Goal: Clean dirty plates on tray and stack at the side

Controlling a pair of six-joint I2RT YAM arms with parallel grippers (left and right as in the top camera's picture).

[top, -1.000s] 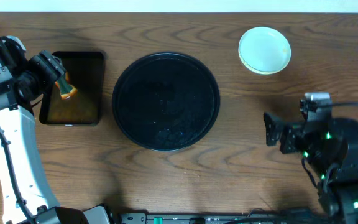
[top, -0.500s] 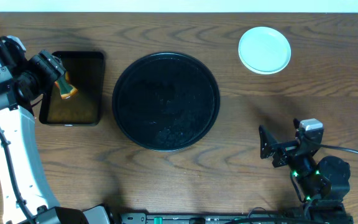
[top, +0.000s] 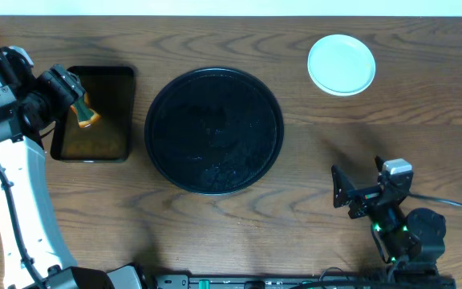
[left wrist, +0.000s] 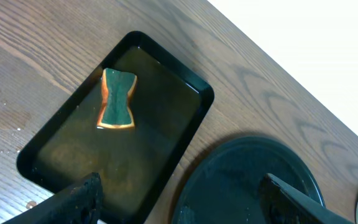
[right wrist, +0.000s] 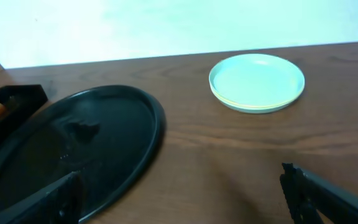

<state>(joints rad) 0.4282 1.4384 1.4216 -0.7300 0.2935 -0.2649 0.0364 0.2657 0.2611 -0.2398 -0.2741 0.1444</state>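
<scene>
The plates (top: 341, 64) sit in one stack on the wood at the far right, off the tray, with a clean mint-blue one on top. The right wrist view (right wrist: 257, 82) shows a pale yellow rim under it. The round black tray (top: 213, 130) holds no plates and looks wet. My left gripper (top: 64, 84) is open and empty above the rectangular tray; in its wrist view (left wrist: 182, 205) the fingers are spread wide. My right gripper (top: 345, 191) is open and empty, low near the front right, facing the tray (right wrist: 157, 118).
A small rectangular black tray (top: 107, 132) of brownish water stands left of the round tray. A green and orange sponge (left wrist: 117, 99) lies in it. Bare wood lies between the round tray and the plate stack.
My right arm has pulled back toward the table's front edge and dropped lower. The left arm, the sponge and the plate stack have not moved.
</scene>
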